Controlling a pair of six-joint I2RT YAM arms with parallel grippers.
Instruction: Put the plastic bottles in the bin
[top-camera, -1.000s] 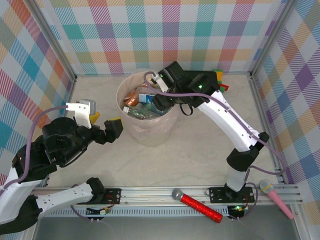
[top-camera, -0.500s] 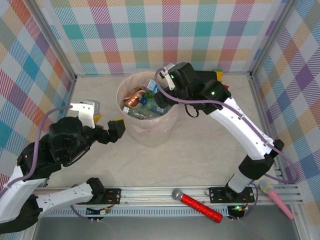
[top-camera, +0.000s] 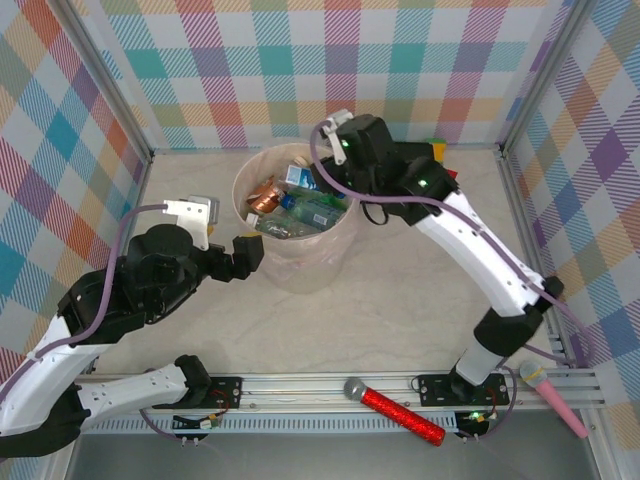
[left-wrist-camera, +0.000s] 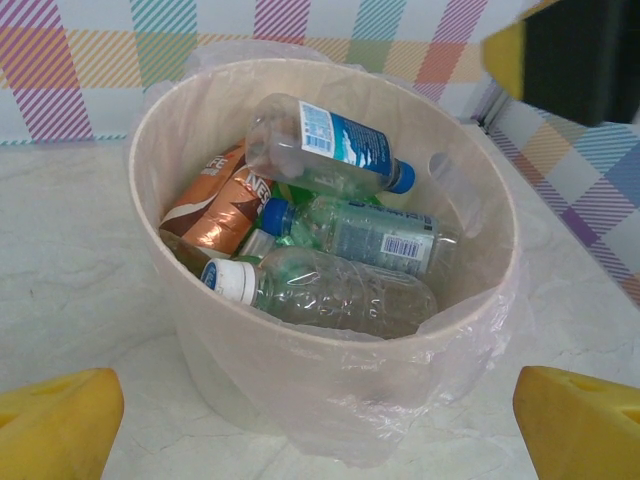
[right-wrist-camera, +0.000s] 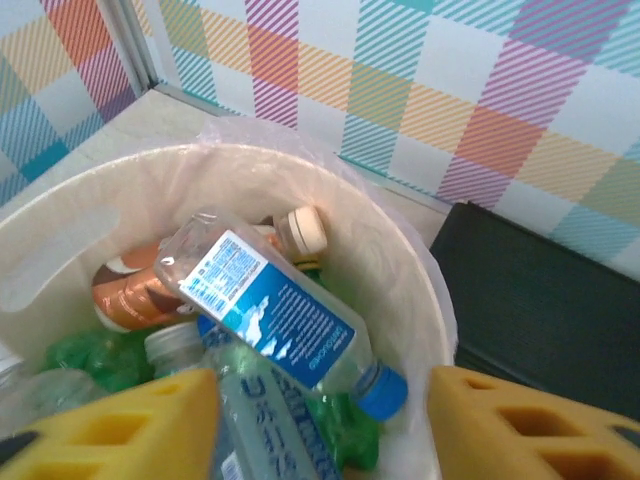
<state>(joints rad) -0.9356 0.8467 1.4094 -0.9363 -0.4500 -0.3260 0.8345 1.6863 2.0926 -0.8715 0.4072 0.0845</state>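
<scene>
Nearest, at 8 o'clock of the bin (top-camera: 300, 270): the left gripper (top-camera: 222, 240), jaws spread wide, holding nothing. In the bin itself, mid-table: the plastic bottles (left-wrist-camera: 340, 235) heaped, 1 blue-labelled clear bottle (right-wrist-camera: 275, 320) lying loose on top. Over the rim at 1 o'clock: the right gripper (right-wrist-camera: 320, 420), fingers apart, gripping nothing. Judged as the drop-off step, release done. Next, likely: move the right arm left, back over the middle of the bin, then look for any bottle left outside.
</scene>
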